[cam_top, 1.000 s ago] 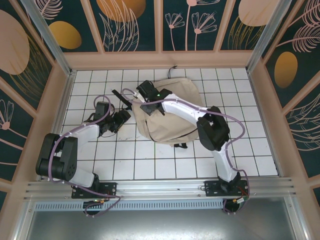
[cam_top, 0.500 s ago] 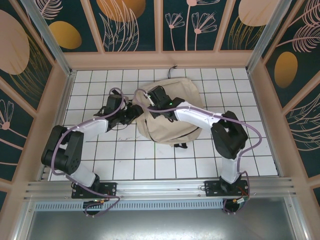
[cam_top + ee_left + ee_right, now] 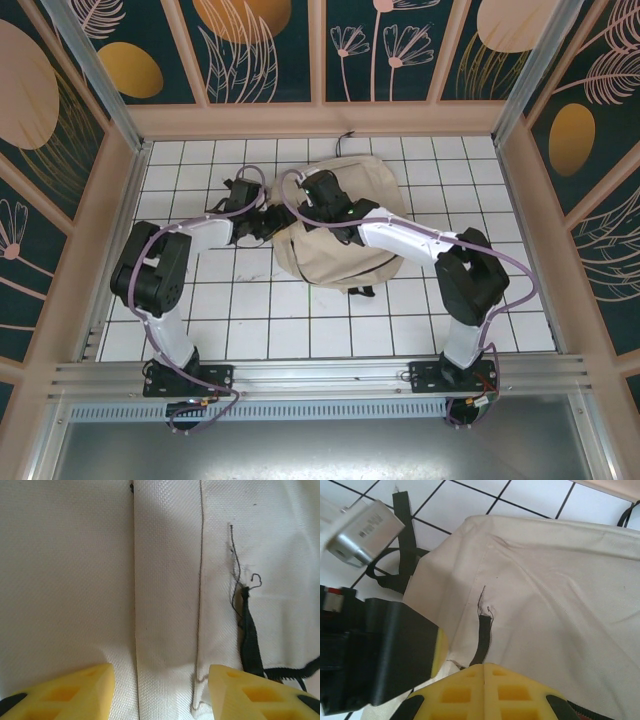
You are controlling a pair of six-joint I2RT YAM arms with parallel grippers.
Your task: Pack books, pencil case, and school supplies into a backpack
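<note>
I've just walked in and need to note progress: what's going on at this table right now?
Both arms are working at the left edge of the beige backpack, which lies on the tiled table. The right gripper is shut at a black tab on the fabric and seems to be pinching it. The left gripper is open, its yellow fingers straddling a fold of the same fabric without clamping it. It looks like they are getting hold of the bag, not loading it.

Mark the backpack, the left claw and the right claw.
backpack (image 3: 330, 262), top external view, bare cream fabric.
left claw (image 3: 160, 680), left wrist view, gap between its yellow fingertips.
right claw (image 3: 485, 672), right wrist view, seam where its fingertips meet.
</note>
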